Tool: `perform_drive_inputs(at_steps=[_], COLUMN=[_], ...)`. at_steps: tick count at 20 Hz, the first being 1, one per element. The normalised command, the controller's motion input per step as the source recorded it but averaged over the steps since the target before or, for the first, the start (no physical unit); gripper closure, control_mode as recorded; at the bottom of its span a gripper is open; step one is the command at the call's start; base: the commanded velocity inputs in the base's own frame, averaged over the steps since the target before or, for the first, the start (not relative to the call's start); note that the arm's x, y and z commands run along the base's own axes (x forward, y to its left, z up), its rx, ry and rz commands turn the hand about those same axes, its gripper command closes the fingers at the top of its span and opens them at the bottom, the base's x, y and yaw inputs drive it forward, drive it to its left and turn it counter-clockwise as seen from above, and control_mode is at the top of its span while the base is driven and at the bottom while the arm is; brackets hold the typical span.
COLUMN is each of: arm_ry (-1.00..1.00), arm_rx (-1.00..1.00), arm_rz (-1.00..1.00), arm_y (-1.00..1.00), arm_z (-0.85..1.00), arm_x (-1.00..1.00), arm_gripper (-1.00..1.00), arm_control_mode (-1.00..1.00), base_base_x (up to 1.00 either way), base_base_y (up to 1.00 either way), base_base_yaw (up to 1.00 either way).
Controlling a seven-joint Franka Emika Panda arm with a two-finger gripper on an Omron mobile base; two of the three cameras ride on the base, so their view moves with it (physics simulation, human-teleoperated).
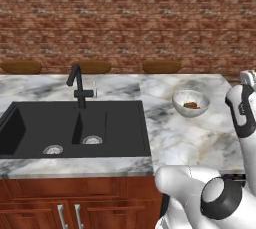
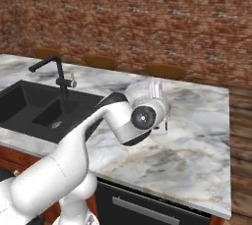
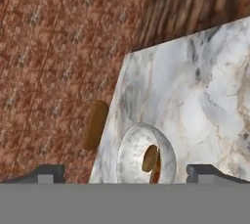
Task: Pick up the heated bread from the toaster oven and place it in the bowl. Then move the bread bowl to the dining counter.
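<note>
brick wall (image 1: 125, 18) backs the dining counter (image 1: 190, 138); the bowl (image 1: 190, 102), holding the bread (image 1: 191, 105), sits near its right edge, beside the sink (image 1: 75, 128). gripper (image 3: 126, 174) spread open, empty.

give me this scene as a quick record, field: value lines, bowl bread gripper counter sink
bowl: upright on the dining counter, right of the sink
bread: inside the bowl
gripper: open, fingers apart on either side of the bowl in the hand view, holding nothing
sink: black double basin with black faucet
stools: three brown seats behind the counter by the brick wall
</note>
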Motion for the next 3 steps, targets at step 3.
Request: perform_drive_inputs(at_steps=[3], arm_ry=[-0.65], arm_rx=[-0.18], arm_rz=[0.05], arm_y=[0.0], arm_z=[-0.01], arm_x=[-1.0], arm_gripper=[-1.0], arm_control_mode=[-1.0], base_base_x=[0.0], base_base_y=[0.0], base_base_yaw=[0.0])
